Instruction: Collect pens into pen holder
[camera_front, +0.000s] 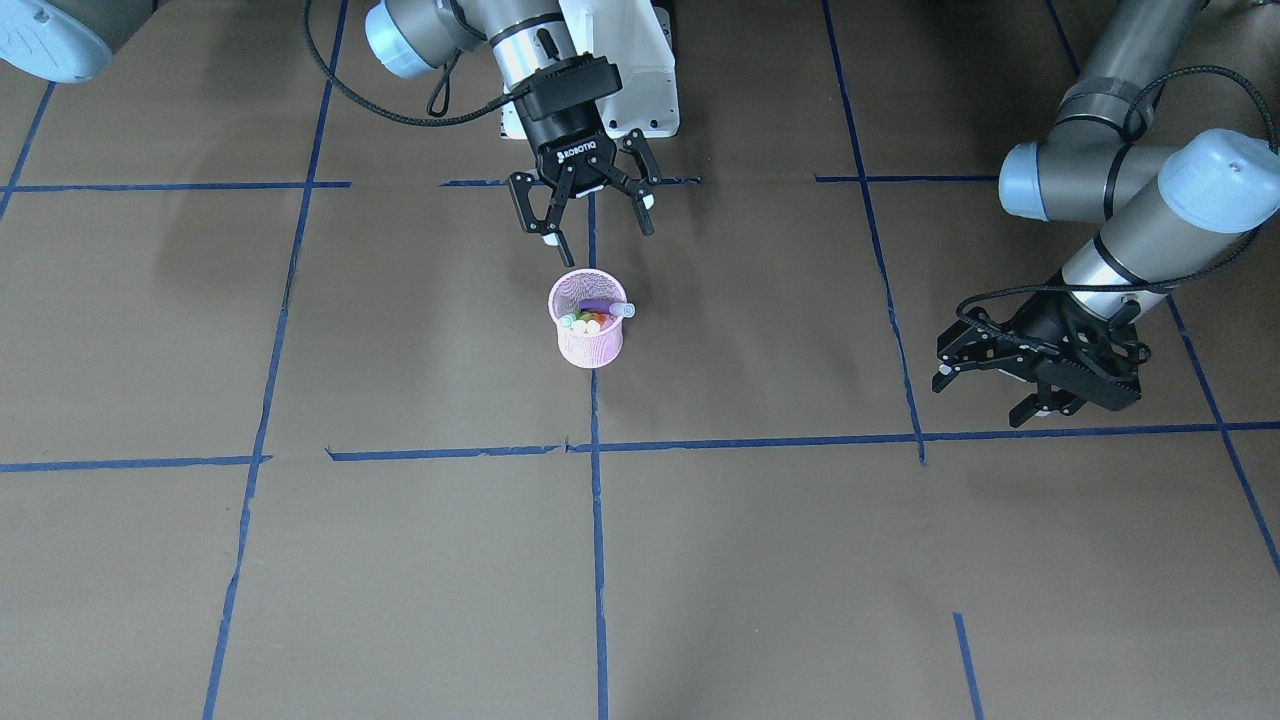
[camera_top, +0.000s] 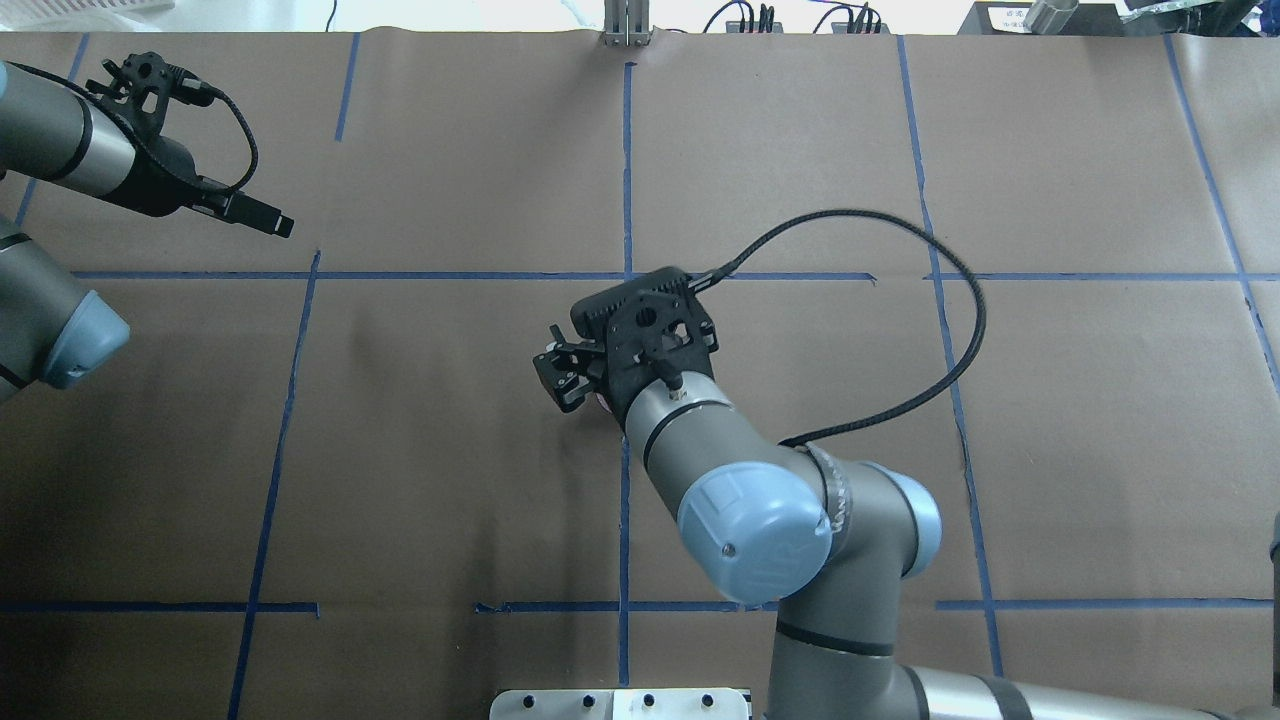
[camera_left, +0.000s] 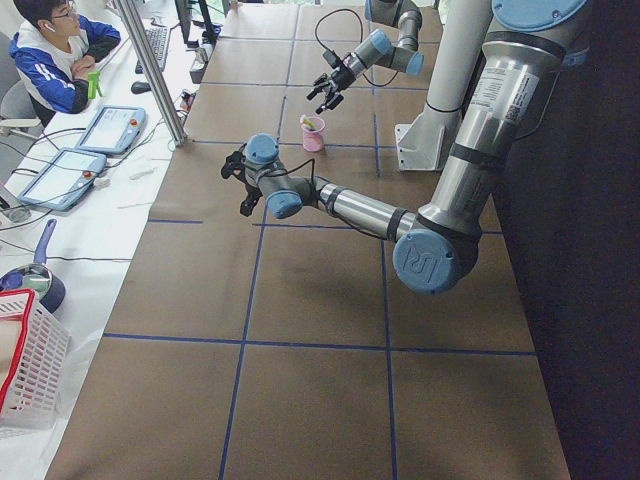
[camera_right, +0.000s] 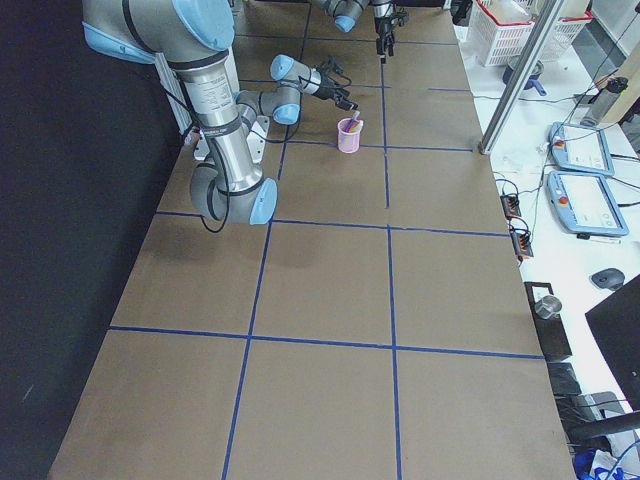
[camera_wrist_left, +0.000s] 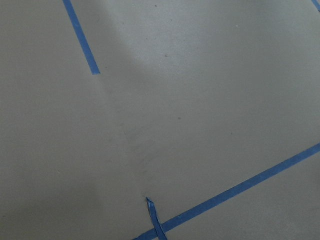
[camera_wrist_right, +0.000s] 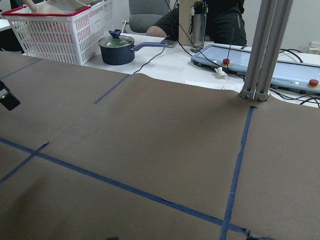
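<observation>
Black two-finger right gripper (camera_front: 585, 212) hangs w/ jaws spread wide, empty, just on the robot's side of the small round pink wire-mesh pen holder (camera_front: 590, 345) near table centre. Slim green pen (camera_front: 572, 320) and orange pen (camera_front: 598, 319) sit inside. The purple pen (camera_front: 598, 305) lies across the mouth, pale cap toward robot's left (prob. nothing left to fetch). Black left gripper (camera_front: 983, 396), fingers also apart, is well away.

R gripper (camera_front: 600, 232), L gripper (camera_front: 978, 398) both spread.
</observation>
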